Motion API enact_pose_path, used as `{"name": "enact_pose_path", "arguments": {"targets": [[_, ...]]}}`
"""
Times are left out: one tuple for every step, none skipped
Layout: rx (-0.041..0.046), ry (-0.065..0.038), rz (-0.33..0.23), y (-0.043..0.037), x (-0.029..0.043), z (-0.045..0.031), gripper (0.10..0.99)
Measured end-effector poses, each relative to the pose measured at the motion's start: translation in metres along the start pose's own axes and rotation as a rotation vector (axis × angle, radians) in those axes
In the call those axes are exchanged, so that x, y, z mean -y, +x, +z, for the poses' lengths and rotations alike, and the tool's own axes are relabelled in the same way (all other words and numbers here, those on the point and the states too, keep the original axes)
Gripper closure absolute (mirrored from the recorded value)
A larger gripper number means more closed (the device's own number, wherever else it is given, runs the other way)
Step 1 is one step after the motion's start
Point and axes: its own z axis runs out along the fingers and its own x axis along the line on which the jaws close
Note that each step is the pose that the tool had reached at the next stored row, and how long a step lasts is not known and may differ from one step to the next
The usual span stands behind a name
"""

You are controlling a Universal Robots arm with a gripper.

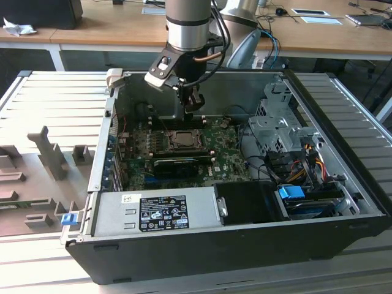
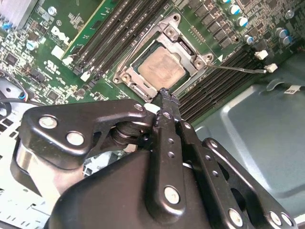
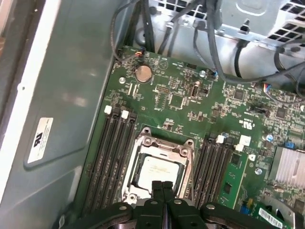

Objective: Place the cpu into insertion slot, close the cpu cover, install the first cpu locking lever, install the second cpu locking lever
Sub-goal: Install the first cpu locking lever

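got the cpu lying flat in the insertion slot, cpu cover folded down round it | spotting a thin metal lever poking out over the ram slots | claw: pinched together on nothing, hanging just above the socket edge | all on the green motherboard inside the open case

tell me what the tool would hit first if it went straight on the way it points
Most likely an edge of the cpu cover framing the cpu: in both wrist views the shut tool sits over that edge. Depth is unclear, so it could be the cpu itself.
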Motion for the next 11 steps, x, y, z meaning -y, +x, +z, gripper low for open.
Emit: {"name": "enact_pose_path", "arguments": {"targets": [[-0.0004,0.000,-0.008,0.0000,0.0000,0.0000,0.980],[-0.0011,0.000,-0.024,0.0000,0.0000,0.0000,0.980],[-0.0015,0.000,-0.035,0.0000,0.0000,0.0000,0.980],[-0.0018,0.000,-0.042,0.0000,0.0000,0.0000,0.980],[-0.0022,0.000,-0.050,0.0000,0.0000,0.0000,0.980],[-0.0028,-0.001,-0.062,0.0000,0.0000,0.0000,0.980],[-0.0031,-0.001,-0.071,0.0000,0.0000,0.0000,0.980],[-0.0035,-0.001,-0.078,0.0000,0.0000,0.0000,0.980],[-0.0038,-0.001,-0.085,0.0000,0.0000,0.0000,0.980],[-0.0042,-0.001,-0.094,0.0000,0.0000,0.0000,0.980],[-0.0046,-0.001,-0.105,0.0000,0.0000,0.0000,0.980]]}}
